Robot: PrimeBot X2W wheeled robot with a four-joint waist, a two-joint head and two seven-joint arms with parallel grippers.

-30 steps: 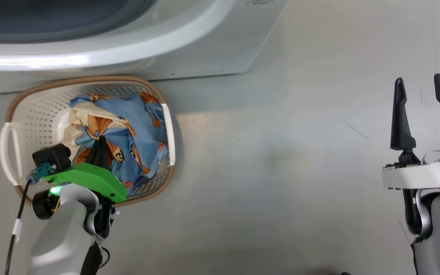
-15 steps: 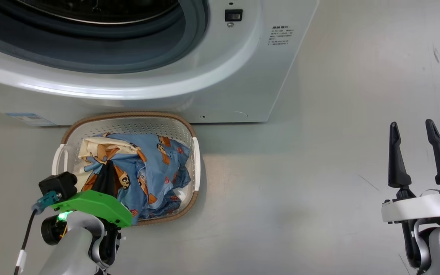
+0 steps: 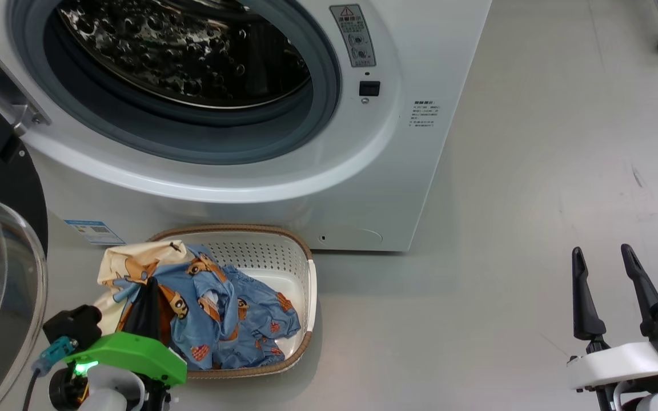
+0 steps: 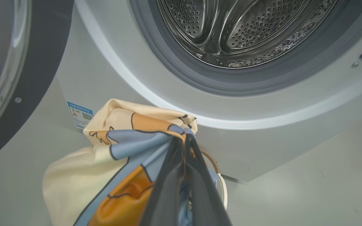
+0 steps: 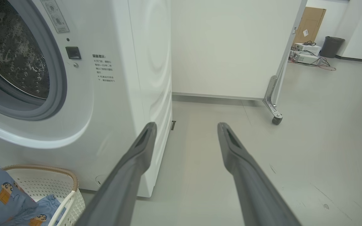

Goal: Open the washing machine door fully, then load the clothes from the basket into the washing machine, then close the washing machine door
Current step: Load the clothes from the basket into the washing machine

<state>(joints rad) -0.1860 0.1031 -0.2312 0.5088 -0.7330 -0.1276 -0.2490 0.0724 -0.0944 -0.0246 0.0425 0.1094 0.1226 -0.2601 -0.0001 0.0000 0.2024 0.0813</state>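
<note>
Grey floor, white partition

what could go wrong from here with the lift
The left gripper pinches just one fold of the clothes, so they might slip free. The rest trails in the basket and could drag it. Hanging fabric may snag on the grey gasket.
</note>
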